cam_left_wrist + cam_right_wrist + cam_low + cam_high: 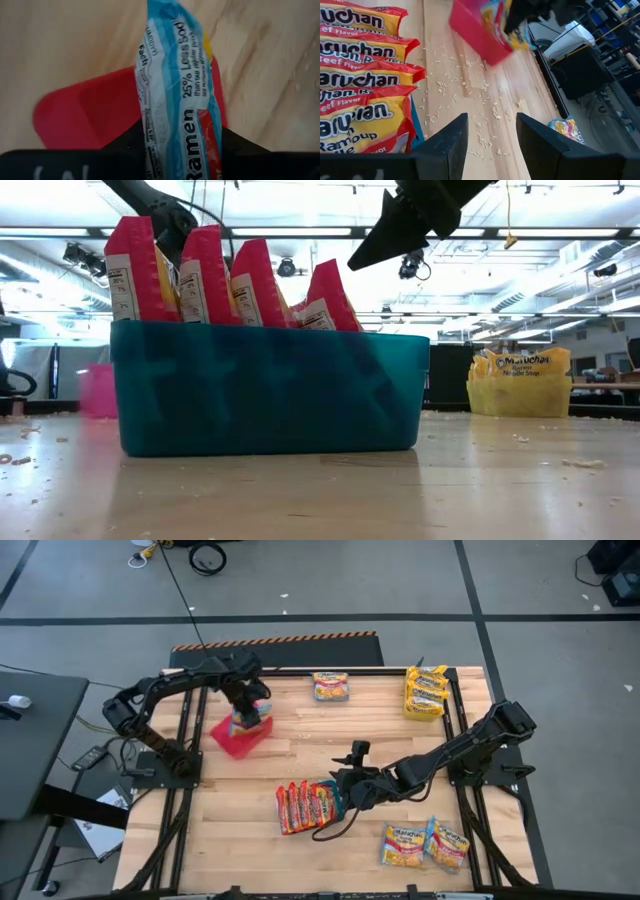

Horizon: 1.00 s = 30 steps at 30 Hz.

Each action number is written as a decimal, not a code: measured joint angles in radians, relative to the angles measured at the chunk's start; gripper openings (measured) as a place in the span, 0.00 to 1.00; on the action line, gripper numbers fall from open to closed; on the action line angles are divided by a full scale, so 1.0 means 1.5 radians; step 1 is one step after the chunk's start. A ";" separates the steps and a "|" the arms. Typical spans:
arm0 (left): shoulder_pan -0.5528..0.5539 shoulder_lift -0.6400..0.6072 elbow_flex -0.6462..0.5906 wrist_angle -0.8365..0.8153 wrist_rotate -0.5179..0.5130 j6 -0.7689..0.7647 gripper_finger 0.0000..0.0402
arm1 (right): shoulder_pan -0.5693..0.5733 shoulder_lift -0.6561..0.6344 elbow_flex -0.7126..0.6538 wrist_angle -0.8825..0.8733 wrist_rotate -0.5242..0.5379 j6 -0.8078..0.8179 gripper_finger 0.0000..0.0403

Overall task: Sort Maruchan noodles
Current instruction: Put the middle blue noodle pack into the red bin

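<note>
Our main worry is the blue-trimmed packet [175, 95] pinched in our left gripper [248, 705]: it hangs above the red bin [238, 737], and since we hold it by one end it looks floppy. If we let go while it is off-centre, it could catch the bin's rim and slide onto the counter [300, 755]. The bin also looks light, so a low jaw could nudge it.

Our left jaws are closed on that packet, gripping both of its faces. Our right gripper [489, 137] hovers just beside the teal bin [270, 390], where the red-orange packets [305, 805] stand in a row; its jaws are partly open and hold nothing. Yellow packets [424, 692] fill the yellow bin at the far right corner, and loose packets [425, 845] lie near the front edge.
</note>
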 joint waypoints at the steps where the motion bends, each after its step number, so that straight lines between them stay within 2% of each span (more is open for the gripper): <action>1: -0.006 0.000 0.000 0.028 0.002 0.011 0.30 | 0.000 0.000 0.000 0.000 -0.001 0.005 0.43; 10: -0.036 0.002 0.000 0.215 -0.007 0.185 0.30 | 0.001 0.000 0.000 0.000 -0.033 0.015 0.43; 14: -0.026 0.011 0.000 0.239 -0.130 0.153 0.30 | 0.001 0.000 0.000 -0.001 -0.033 0.015 0.43; 17: -0.004 0.015 0.000 0.239 -0.184 0.137 0.30 | 0.001 0.000 0.000 -0.001 -0.033 0.015 0.43; 26: 0.076 0.015 0.000 0.235 -0.232 0.001 0.30 | 0.014 0.000 0.000 -0.001 -0.034 0.015 0.43; 28: 0.089 0.015 0.000 0.241 -0.215 0.007 0.30 | 0.016 0.000 0.000 -0.001 -0.034 0.015 0.43; 30: 0.096 0.015 0.000 0.252 -0.168 0.059 0.30 | 0.017 0.000 0.000 -0.001 -0.034 0.016 0.43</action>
